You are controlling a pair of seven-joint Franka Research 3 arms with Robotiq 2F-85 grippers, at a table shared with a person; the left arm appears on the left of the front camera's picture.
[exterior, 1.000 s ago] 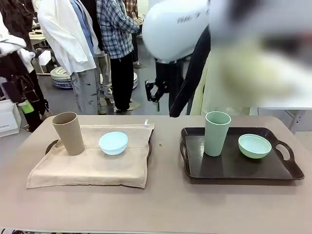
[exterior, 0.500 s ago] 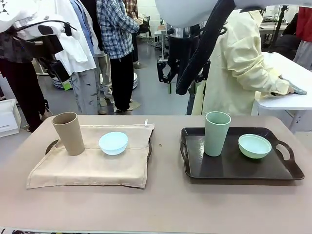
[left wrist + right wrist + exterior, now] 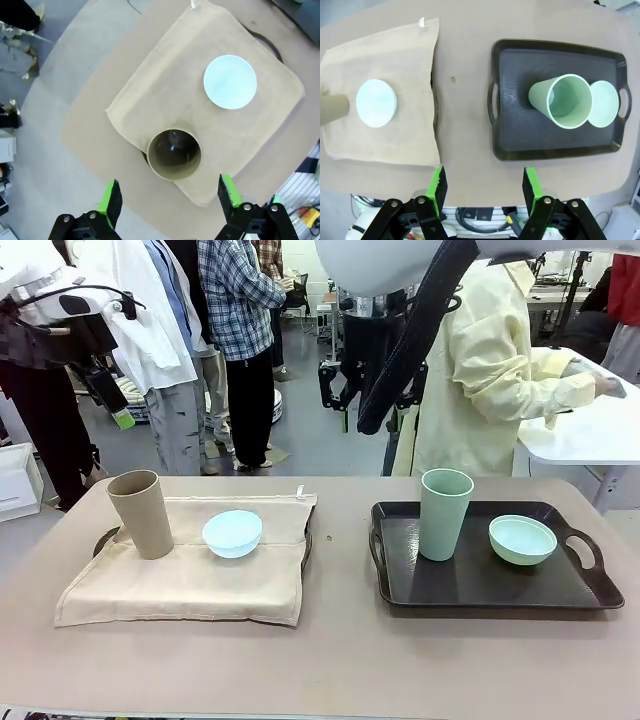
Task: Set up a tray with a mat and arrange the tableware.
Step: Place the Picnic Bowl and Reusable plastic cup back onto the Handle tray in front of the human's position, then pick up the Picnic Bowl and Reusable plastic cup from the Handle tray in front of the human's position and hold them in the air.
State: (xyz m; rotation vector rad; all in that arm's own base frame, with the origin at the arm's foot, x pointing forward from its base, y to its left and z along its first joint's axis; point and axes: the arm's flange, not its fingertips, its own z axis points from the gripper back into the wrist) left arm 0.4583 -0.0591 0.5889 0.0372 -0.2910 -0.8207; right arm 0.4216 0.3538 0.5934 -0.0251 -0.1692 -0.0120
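A beige mat (image 3: 190, 575) covers a dark tray (image 3: 306, 550) on the table's left. On the mat stand a tan cup (image 3: 140, 512) and a light blue bowl (image 3: 232, 532). At the right, a bare dark tray (image 3: 480, 585) carries a pale green cup (image 3: 445, 512) and a pale green bowl (image 3: 522, 539). My left gripper (image 3: 169, 200) hangs open high above the tan cup (image 3: 174, 160). My right gripper (image 3: 484, 184) is open too, high over the table's near edge between mat (image 3: 380, 90) and bare tray (image 3: 520, 130). Both hold nothing.
A person in a pale yellow coat (image 3: 480, 370) stands behind the table's far side, turned toward a white table (image 3: 590, 445) at the right. More people stand at the back left. Bare tabletop (image 3: 340, 660) runs along the near edge and between the trays.
The right arm has risen slightly. The left arm has shifted slightly. The tableware has not moved.
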